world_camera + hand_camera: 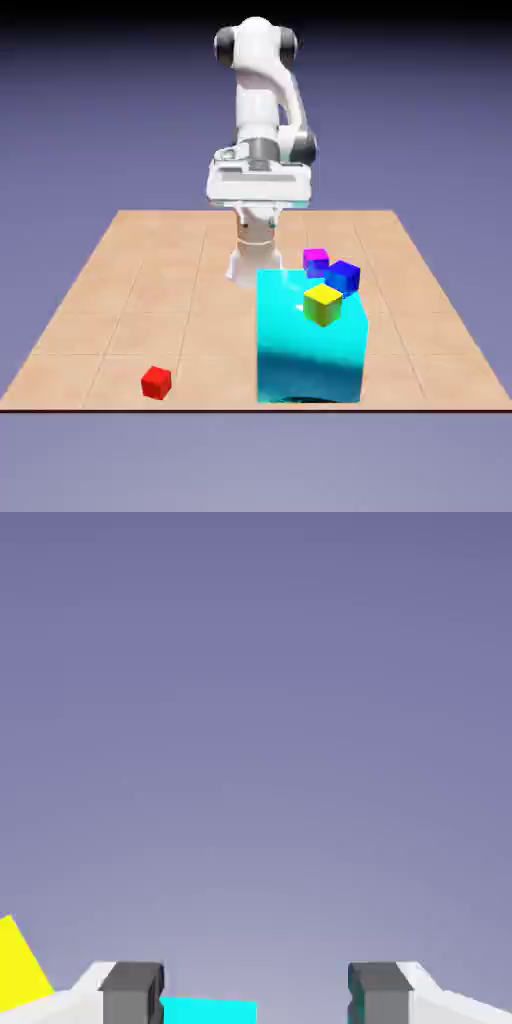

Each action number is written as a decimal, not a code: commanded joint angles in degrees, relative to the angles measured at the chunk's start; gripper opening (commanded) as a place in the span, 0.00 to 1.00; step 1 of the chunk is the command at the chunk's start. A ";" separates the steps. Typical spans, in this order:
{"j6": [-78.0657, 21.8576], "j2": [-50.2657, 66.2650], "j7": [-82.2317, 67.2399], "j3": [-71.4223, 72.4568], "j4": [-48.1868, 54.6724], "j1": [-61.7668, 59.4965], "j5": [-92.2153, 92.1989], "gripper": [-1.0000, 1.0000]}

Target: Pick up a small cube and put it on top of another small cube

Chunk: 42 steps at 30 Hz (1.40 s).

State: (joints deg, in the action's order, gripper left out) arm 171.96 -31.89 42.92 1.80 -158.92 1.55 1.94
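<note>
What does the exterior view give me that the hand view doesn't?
Only the exterior view: the red cube, the blue cube, the magenta cube, the table and the arm.

Only the hand view: the open gripper's two fingertips, apart with backdrop between them.

Both: the yellow cube, cut off at the hand view's left edge, some cyan, seen as the big block in the exterior view, and the backdrop.
</note>
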 commanded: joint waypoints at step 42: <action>-60.88 81.19 -33.85 63.25 37.11 -78.72 75.42 0.50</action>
State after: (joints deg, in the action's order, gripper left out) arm 111.08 49.30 9.07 65.06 -121.81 -77.16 77.36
